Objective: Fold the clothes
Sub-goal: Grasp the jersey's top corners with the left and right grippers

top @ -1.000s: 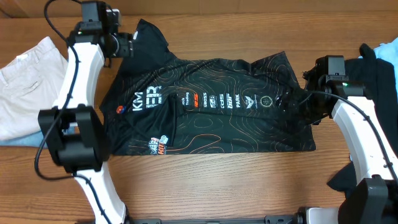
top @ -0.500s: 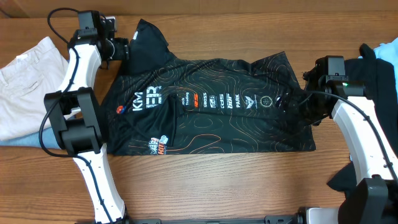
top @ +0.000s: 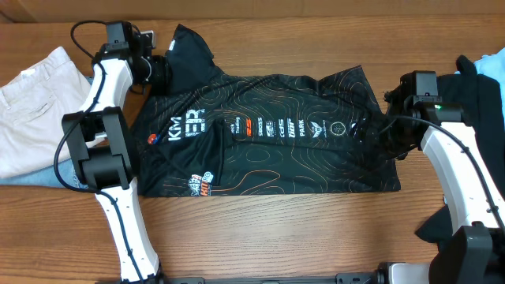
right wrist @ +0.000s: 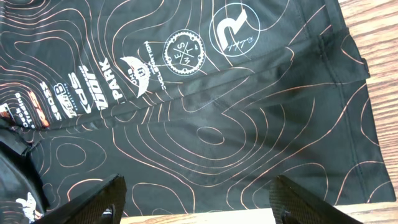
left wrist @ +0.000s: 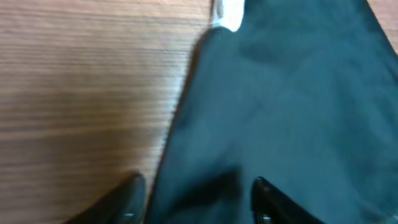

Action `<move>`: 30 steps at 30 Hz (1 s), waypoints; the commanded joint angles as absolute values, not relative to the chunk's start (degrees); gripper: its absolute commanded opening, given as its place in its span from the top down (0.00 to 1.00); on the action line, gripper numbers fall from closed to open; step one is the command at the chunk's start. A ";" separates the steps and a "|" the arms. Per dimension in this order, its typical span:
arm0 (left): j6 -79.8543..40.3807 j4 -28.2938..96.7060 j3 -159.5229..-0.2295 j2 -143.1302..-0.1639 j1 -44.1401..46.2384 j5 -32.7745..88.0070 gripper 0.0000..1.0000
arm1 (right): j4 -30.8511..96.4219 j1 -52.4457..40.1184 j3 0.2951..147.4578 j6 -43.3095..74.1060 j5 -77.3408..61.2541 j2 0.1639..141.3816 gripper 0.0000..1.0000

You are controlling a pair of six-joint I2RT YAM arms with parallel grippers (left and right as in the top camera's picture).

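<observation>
- One jersey [top: 268,150] lies spread on the surface [top: 276,237].
- My left jaws stand spread, the jersey's black edge between them.
- My right jaws stand spread over its patterned cloth.

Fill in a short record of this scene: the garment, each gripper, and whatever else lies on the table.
Garment: black jersey, spread out, logos facing up
Left gripper: open, fingers either side of the jersey's edge
Right gripper: open, above the jersey's opposite end
Other items: beige trousers on the left arm's side, dark clothes on the right arm's side
Surface: wooden table
</observation>
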State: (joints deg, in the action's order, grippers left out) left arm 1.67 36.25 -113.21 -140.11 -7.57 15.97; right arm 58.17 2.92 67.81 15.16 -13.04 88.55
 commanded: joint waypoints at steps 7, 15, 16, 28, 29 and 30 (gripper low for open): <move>-0.05 41.39 -113.62 -142.21 -7.05 15.88 0.85 | 55.29 2.96 67.99 14.94 -12.51 87.33 0.24; -6.42 41.76 -113.65 -142.17 -7.20 16.43 0.96 | 40.75 2.96 67.99 12.86 -8.23 88.68 0.24; -6.90 41.82 -113.65 -142.15 -7.20 17.08 0.96 | 39.05 2.96 67.99 11.44 -8.43 89.27 0.24; -6.35 46.26 -113.65 -135.11 -7.20 26.59 0.96 | 33.91 3.44 82.56 2.22 -8.16 107.61 0.32; -6.22 46.61 -113.65 -134.26 -7.20 26.39 0.96 | 34.65 3.44 85.36 1.83 -7.88 110.04 0.32; -6.17 46.78 -113.65 -133.67 -7.20 26.39 0.96 | 34.94 3.44 87.81 1.87 -7.35 112.09 0.32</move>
State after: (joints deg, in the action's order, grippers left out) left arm -6.04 46.33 -113.60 -139.57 -7.22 24.69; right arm 34.33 3.03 80.05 4.84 -8.51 107.37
